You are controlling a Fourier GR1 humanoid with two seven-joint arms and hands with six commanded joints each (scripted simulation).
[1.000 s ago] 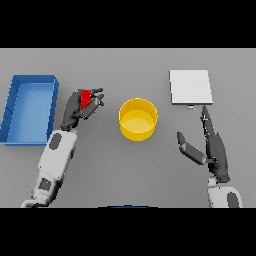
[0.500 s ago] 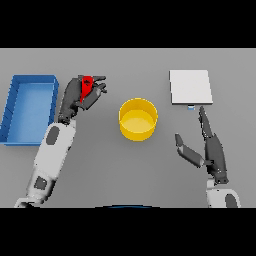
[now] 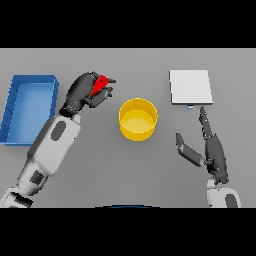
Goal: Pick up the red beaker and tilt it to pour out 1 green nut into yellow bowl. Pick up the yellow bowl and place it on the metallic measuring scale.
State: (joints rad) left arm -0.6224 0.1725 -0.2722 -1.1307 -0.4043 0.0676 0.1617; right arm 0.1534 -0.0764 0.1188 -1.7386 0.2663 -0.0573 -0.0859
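Red beaker (image 3: pixel 102 83) gripped in curled left hand (image 3: pixel 84 93), lifted, left of yellow bowl (image 3: pixel 138 119). Right hand (image 3: pixel 212 150) idle, fingers straight. Pouring not yet done; bowl not yet on metallic measuring scale (image 3: pixel 190 87), well apart.

The bowl (image 3: pixel 138 119) sits between the tray (image 3: pixel 29 108) at left and the scale (image 3: pixel 190 87) at right.

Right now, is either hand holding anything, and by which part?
The left hand grips the red beaker around its body; the right hand holds nothing.
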